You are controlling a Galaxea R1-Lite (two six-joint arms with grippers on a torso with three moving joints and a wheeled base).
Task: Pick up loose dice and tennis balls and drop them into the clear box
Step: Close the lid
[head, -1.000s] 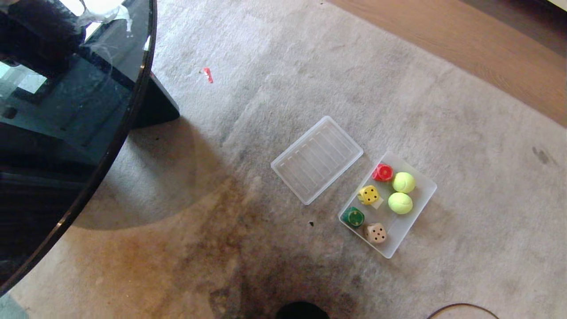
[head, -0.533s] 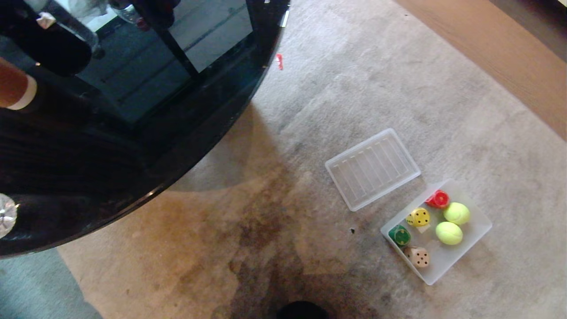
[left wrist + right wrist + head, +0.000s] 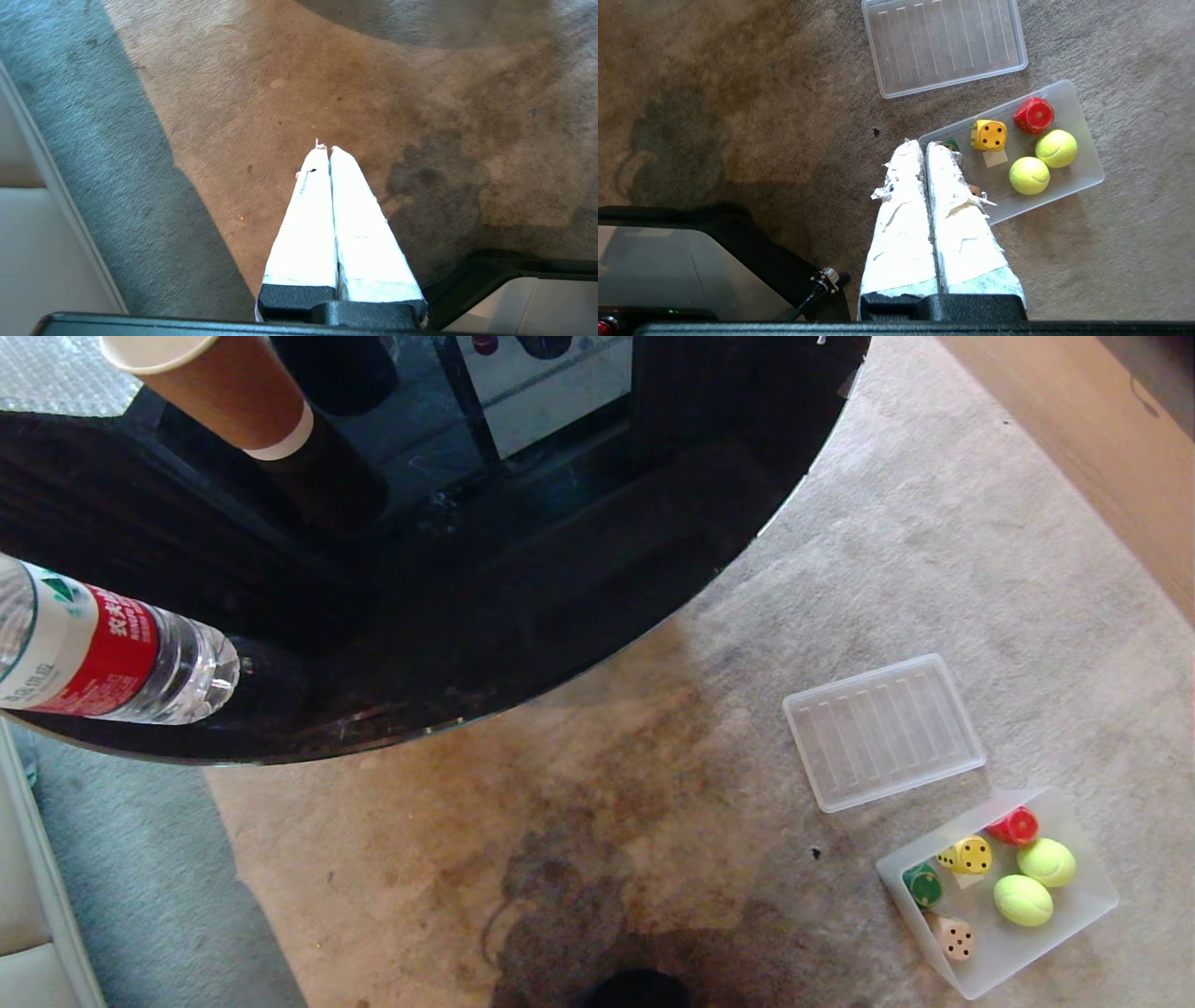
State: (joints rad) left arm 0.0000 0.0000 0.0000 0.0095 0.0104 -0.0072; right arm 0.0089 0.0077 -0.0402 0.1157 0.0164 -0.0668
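The clear box [image 3: 1018, 957] sits on the carpet at the lower right. Inside it lie the yellow die [image 3: 967, 855], red die [image 3: 1016, 825], dark green die [image 3: 924, 885], tan die [image 3: 956, 938] and two tennis balls [image 3: 1046, 861] [image 3: 1023, 900]. Neither arm shows in the head view. My right gripper [image 3: 920, 144] hangs shut and empty above the carpet, beside the box [image 3: 1017, 200]; its fingers hide most of the green die [image 3: 951, 144]. My left gripper [image 3: 325, 148] is shut over bare carpet.
The ribbed lid [image 3: 882, 730] lies flat just beyond the box. A round black glass table [image 3: 523, 616] fills the upper left, bearing a water bottle [image 3: 103, 649] and a paper cup [image 3: 219, 387]. Pale furniture [image 3: 37, 915] edges the far left.
The whole head picture has shifted: the camera has turned, so the box and lid now sit lower right and the table fills more of the view. The things themselves have not moved.
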